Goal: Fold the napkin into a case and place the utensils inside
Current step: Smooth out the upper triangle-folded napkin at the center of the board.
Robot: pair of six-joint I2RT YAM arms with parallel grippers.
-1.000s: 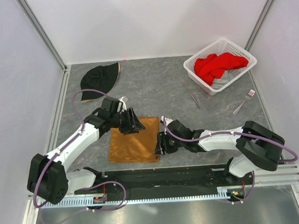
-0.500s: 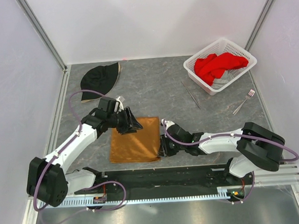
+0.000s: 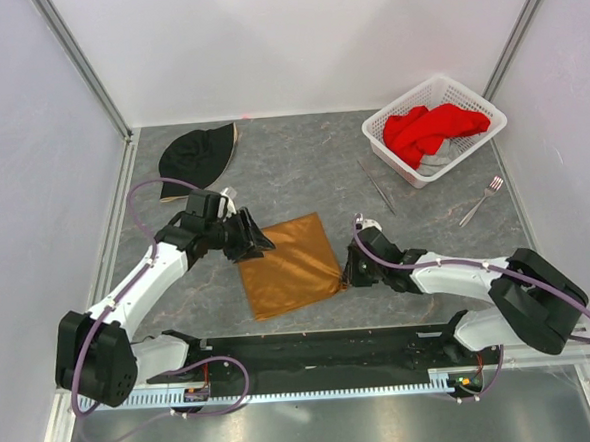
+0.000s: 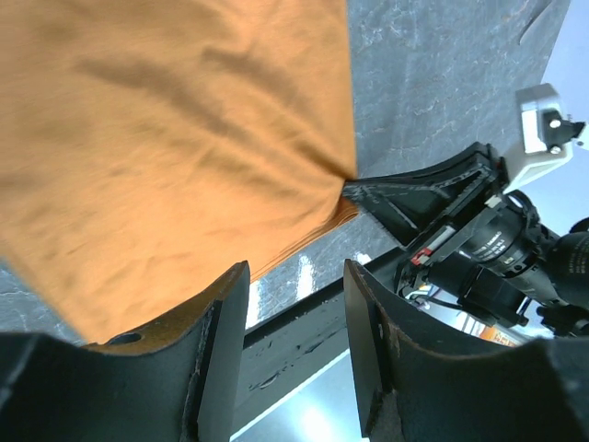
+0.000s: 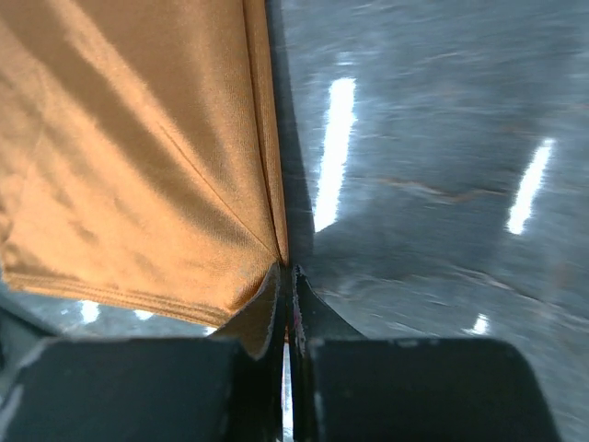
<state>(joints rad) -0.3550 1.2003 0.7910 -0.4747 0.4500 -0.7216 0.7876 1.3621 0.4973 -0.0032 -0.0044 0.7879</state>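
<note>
Fingers (image 4: 217, 354) of the left gripper (image 3: 252, 240) are seen spread wide apart, and nothing is held between them. Just beyond their tips the napkin (image 3: 290, 266) is spread flat on the table (image 3: 302, 170) as a tilted square, the fingertips hovering well above it just past one corner. That corner is not touched by them. Well behind these fingers and to their left, the black hat (image 3: 199, 159) is laid on the table.

At the opposite corner of the napkin, the right gripper (image 3: 348, 275) is found with its fingers (image 5: 317, 318) pressed together, and the cloth's corner is pinched between the tips. From this pinch the cloth is drawn into small creases that fan out to the left across its surface. Bare table is seen to the right of the closed fingers.

Farther right and beyond the right gripper's fingers, the thin knife-like piece (image 3: 377, 187) is laid on the table, well apart from the napkin. The fork (image 3: 482, 201) is placed farther right again, near the white basket (image 3: 378, 136), in which a red cloth (image 3: 435, 127) is heaped.
</note>
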